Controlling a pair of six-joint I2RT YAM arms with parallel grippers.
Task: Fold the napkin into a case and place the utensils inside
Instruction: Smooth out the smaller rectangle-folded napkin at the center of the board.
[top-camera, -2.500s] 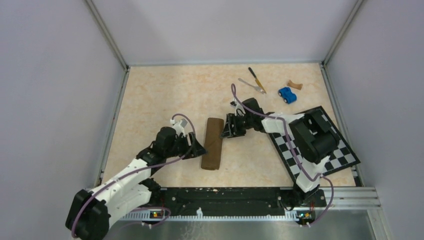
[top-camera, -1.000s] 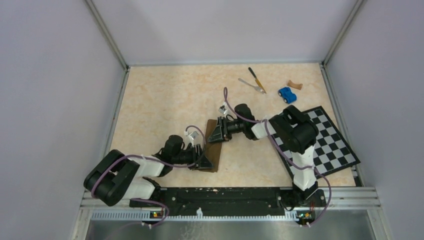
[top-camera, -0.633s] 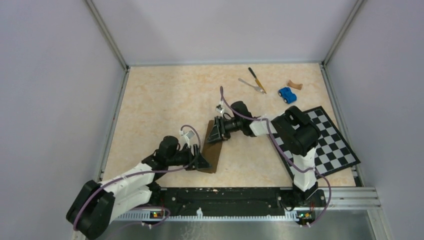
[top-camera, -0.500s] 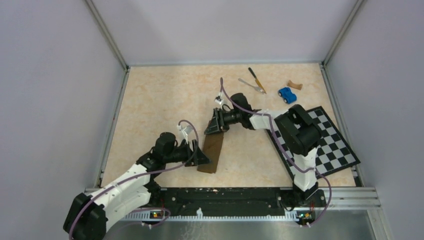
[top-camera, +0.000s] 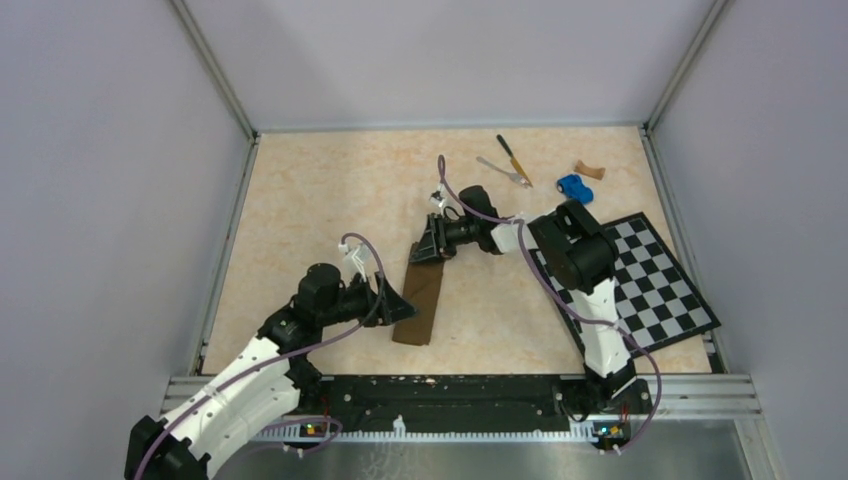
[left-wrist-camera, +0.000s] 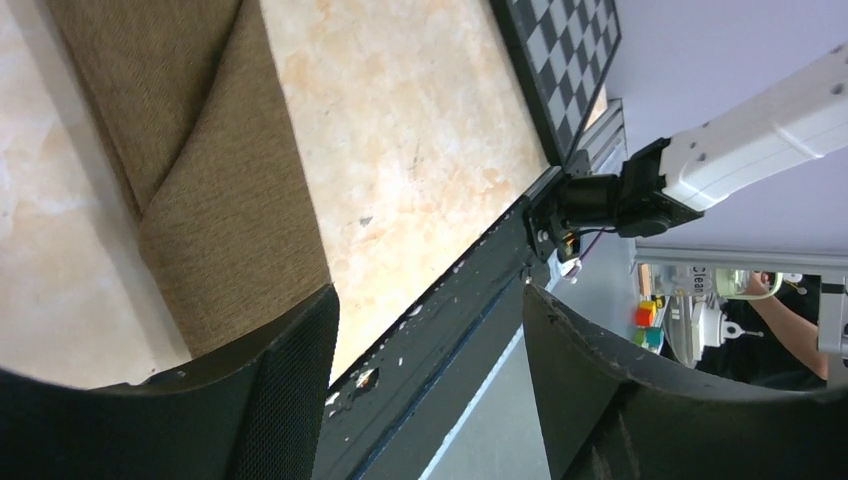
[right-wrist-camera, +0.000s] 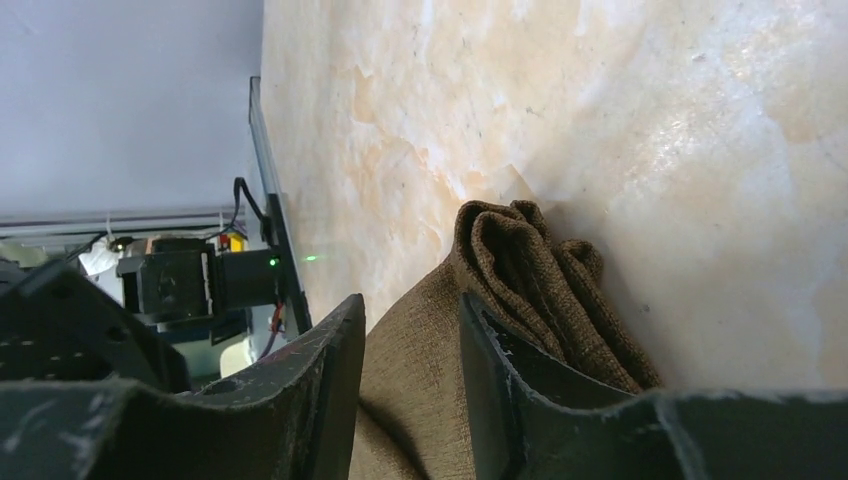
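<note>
Marbled table (top-camera: 320, 200) bears a long brown napkin (top-camera: 422, 300) (right gripper (top-camera: 428, 252) open at its bunched end), left gripper (top-camera: 402, 308) agape.

The napkin (right-wrist-camera: 520, 270) is coarse woven brown cloth, matt and nubbly. The desk (top-camera: 320, 200) is smooth, marbled beige with a faint sheen. The left hand (left-wrist-camera: 430, 300) has matt black plastic fingers (left-wrist-camera: 270, 400), one pad finely meshed. The fork (top-camera: 503, 171) looks like bare silver metal.

Blue toy car (top-camera: 573, 187) btwn tan piece (top-camera: 589, 170) & checkered board (top-camera: 672, 292), far right.
</note>
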